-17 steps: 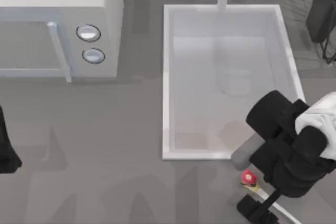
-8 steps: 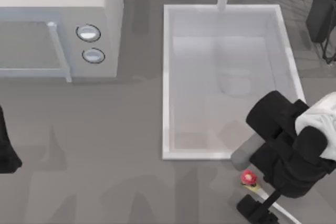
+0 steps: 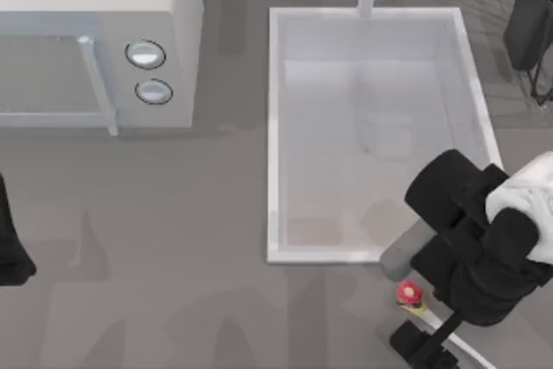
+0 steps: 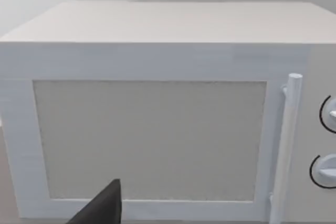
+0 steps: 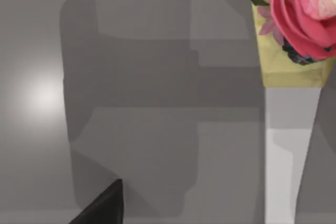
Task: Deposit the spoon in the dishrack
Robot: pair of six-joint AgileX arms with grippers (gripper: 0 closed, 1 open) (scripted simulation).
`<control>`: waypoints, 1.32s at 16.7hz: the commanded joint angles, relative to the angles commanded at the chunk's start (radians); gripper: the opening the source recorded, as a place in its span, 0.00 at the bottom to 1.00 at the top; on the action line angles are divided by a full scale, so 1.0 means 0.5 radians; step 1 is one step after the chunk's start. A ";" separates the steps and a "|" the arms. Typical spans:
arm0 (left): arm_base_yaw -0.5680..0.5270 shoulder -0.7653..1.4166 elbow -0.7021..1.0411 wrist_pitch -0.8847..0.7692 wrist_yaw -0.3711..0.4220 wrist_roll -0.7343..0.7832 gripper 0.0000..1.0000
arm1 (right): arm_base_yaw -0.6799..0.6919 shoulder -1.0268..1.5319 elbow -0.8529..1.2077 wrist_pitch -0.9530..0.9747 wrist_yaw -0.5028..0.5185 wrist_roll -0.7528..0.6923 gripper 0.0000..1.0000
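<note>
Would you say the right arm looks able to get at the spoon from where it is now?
Probably yes. The right hand hangs right over the spoon, which lies on the bare table just in front of the sink, with nothing lying across it.

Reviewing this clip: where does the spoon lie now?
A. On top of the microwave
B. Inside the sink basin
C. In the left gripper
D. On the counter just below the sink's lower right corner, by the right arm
D: the spoon lies on the counter just below the sink rim's lower right corner, with the right arm over its handle; the right wrist view shows its pink head close up.
</note>
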 joint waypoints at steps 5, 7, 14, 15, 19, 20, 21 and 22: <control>0.000 0.000 0.000 0.000 0.000 0.000 1.00 | -0.006 -0.138 0.059 -0.123 0.001 0.001 0.00; 0.000 0.000 0.000 0.000 0.000 0.000 1.00 | -0.003 -0.139 0.087 -0.152 0.001 -0.001 0.00; 0.000 0.000 0.000 0.000 0.000 0.000 1.00 | -0.001 -0.247 0.704 -0.909 0.000 -0.008 0.00; 0.000 0.000 0.000 0.000 0.000 0.000 1.00 | -0.003 -0.273 0.814 -1.074 0.000 -0.011 0.00; 0.000 0.000 0.000 0.000 0.000 0.000 1.00 | -0.013 -0.390 1.209 -1.597 0.000 -0.021 0.00; 0.000 0.000 0.000 0.000 0.000 0.000 1.00 | -0.017 -0.419 1.283 -1.677 0.000 -0.023 0.00; 0.000 0.000 0.000 0.000 0.000 0.000 1.00 | -0.021 -0.444 1.339 -1.735 0.000 -0.024 0.00; 0.000 0.000 0.000 0.000 0.000 0.000 1.00 | -0.024 -0.462 1.374 -1.772 0.000 -0.025 0.00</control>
